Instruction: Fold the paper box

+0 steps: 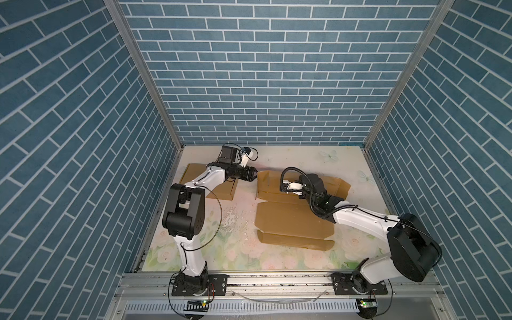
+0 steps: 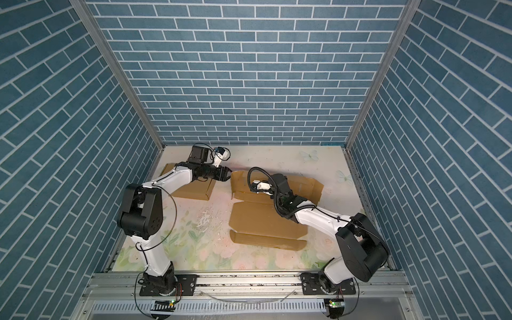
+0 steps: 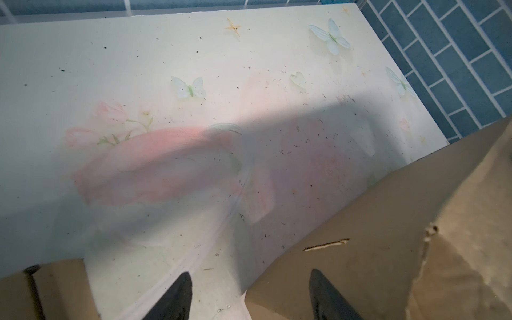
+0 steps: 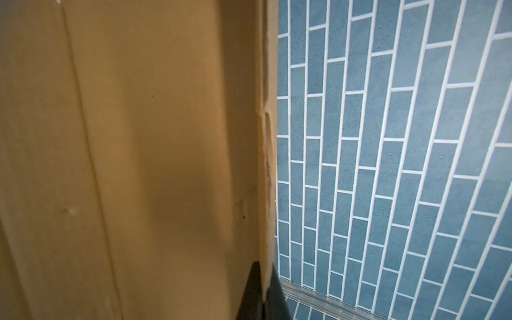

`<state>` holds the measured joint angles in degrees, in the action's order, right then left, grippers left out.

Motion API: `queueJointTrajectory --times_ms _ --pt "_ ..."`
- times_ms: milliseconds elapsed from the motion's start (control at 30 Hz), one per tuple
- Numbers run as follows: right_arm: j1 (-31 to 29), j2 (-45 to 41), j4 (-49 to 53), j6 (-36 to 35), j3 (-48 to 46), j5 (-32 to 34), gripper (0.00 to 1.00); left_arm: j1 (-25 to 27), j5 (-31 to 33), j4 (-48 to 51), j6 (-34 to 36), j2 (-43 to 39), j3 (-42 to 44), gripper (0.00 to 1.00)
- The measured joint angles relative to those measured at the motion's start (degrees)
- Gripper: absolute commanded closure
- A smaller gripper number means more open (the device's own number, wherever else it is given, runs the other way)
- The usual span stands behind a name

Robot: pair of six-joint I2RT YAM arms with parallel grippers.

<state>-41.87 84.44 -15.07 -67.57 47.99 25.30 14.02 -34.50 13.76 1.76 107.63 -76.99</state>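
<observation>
The paper box (image 1: 291,219) (image 2: 263,219) is a brown cardboard blank, lying partly unfolded right of the table's middle, with its back panels raised. My left gripper (image 1: 255,175) (image 2: 229,176) is open at the box's back left corner flap. In the left wrist view this gripper (image 3: 250,279) has one fingertip (image 3: 322,291) over the flap (image 3: 374,235) and the other over bare table. My right gripper (image 4: 264,277) is shut on the edge of a raised box panel (image 4: 138,138). In both top views its fingers are hidden under the wrist.
A second brown cardboard piece (image 1: 224,191) (image 2: 194,191) lies under the left forearm at the back left. Blue brick walls close in the floral table (image 1: 277,260) on three sides. A metal rail (image 1: 277,279) carries both arm bases along the front.
</observation>
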Motion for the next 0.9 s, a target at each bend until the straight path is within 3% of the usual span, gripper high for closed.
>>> queueJointTrajectory --times_ms 433,900 --pt "-0.4 -0.1 0.5 0.0 -0.5 -0.2 1.0 3.9 -4.8 -1.2 1.4 -5.8 9.1 0.35" --pt "-0.9 -0.1 0.2 0.0 -0.8 0.4 1.0 5.6 -5.1 -8.2 -4.3 -8.0 16.7 0.36"
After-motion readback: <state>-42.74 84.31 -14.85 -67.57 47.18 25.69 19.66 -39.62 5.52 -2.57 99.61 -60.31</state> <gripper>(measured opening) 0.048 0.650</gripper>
